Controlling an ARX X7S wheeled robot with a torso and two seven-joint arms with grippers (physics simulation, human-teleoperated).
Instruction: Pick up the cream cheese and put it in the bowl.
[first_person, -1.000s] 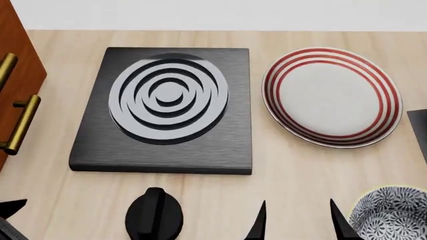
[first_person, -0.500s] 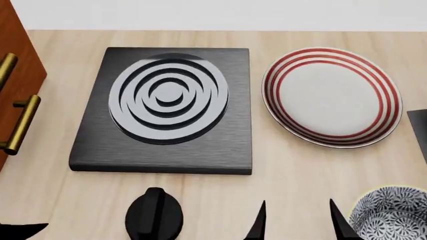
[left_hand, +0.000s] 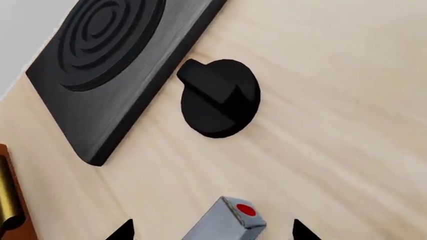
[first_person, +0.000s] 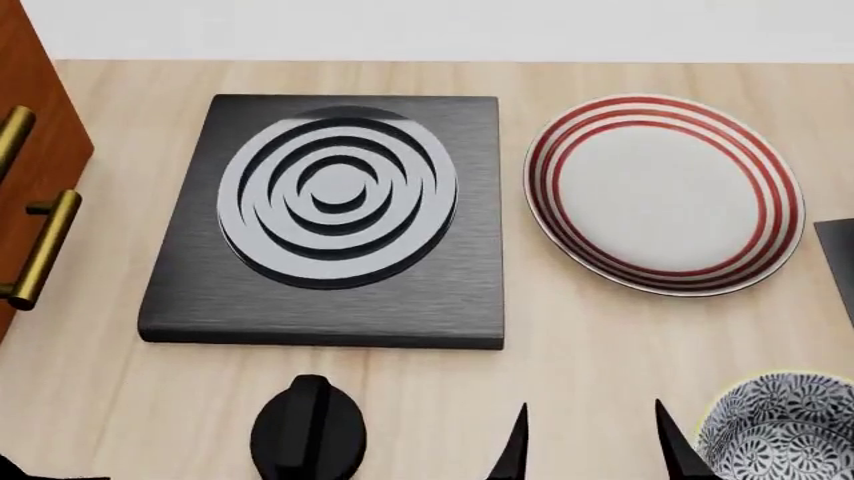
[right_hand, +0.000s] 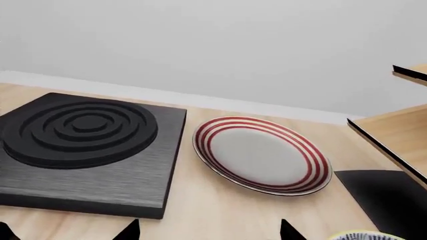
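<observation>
left gripper (left_hand: 212, 231): only the two dark fingertips show in the left wrist view, set wide apart, with the cream cheese poking up between them. can't tell if the pads actually touch it. In the head view it's just a sliver of black at the near left corner of the frame.
cream cheese (left_hand: 227, 221): pale silver-blue box seen end-on, with a red dot on the end facing the camera. It sits over the bare worktop near the front edge, on the near side of the knob. whether it's lifted or lying flat, can't say.
right gripper (first_person: 587, 445): two black pointed fingers sticking up from the near edge of the head view, spread well apart, nothing between them but wood. It hangs just left of the bowl.
bowl (first_person: 787, 430): black-and-white speckled with a thin yellowish rim, tucked at the near right corner of the worktop (first_person: 587, 350), only partly in frame.
knob (first_person: 308, 428): round black dial with a raised bar, near the front edge, just in front of the burner.
burner (first_person: 334, 215): dark slab with silvery concentric rings, mid-worktop toward the left.
plate (first_person: 661, 195): white with red rings, right of the burner, apart from it.
cabinet door (first_person: 34, 170): reddish-brown with brass handles, at the left edge.
wall (right_hand: 213, 45): plain pale grey behind the far edge.
</observation>
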